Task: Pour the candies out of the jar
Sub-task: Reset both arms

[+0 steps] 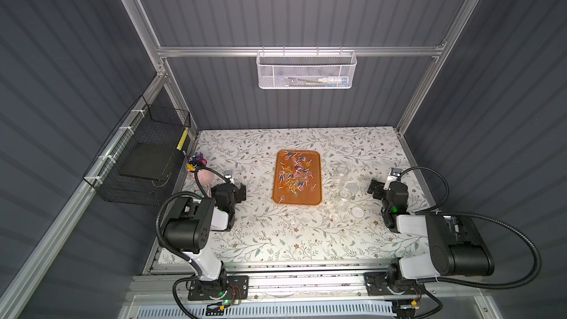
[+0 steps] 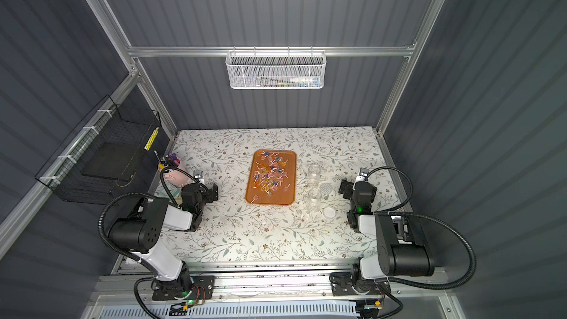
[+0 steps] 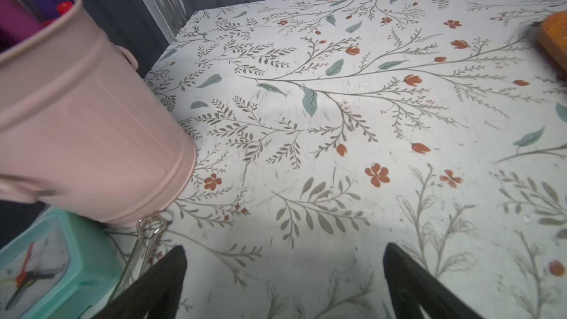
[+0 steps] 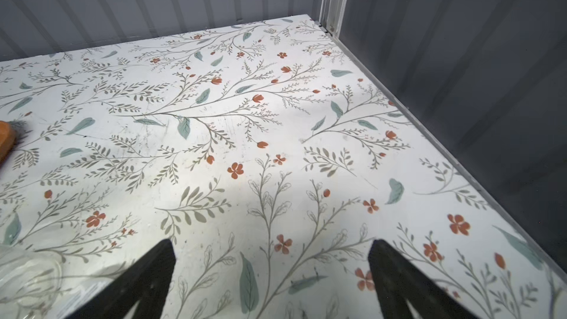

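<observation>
on the orange tray, scattered candies, clear jars alongside

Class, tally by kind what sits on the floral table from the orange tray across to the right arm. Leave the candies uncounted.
Orange tray: 1
Clear jars: 2
Round lids: 2
Total: 5
</observation>
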You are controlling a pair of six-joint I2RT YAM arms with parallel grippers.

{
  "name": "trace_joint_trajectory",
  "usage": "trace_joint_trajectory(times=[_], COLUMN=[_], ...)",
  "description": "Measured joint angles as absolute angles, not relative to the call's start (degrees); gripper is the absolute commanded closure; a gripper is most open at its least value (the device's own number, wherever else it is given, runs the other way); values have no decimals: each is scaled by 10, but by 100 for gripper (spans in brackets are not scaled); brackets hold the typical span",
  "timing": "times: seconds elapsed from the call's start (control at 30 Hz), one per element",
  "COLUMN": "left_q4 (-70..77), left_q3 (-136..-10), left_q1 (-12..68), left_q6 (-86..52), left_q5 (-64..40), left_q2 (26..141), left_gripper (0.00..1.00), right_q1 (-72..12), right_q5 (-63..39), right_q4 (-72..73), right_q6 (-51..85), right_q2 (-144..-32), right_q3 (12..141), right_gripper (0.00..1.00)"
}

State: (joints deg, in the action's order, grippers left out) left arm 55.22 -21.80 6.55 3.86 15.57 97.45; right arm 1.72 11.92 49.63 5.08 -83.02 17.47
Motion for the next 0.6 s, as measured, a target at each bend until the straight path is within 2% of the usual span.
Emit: trace_joint_trajectory(times=[0.57,0.6], left_q4=[547,547], left_q3=[-255,-255], left_q1=[66,66], left_q6=[34,34], left_q5=[136,136], left_q2=[979,979], left_gripper=[0,3], right_q1=[17,17], right_q5=[119,119], right_q4=[538,538], right_q6=[52,52], right_q2=[-828,-828], right_q3=[175,175], right_gripper=[1,1])
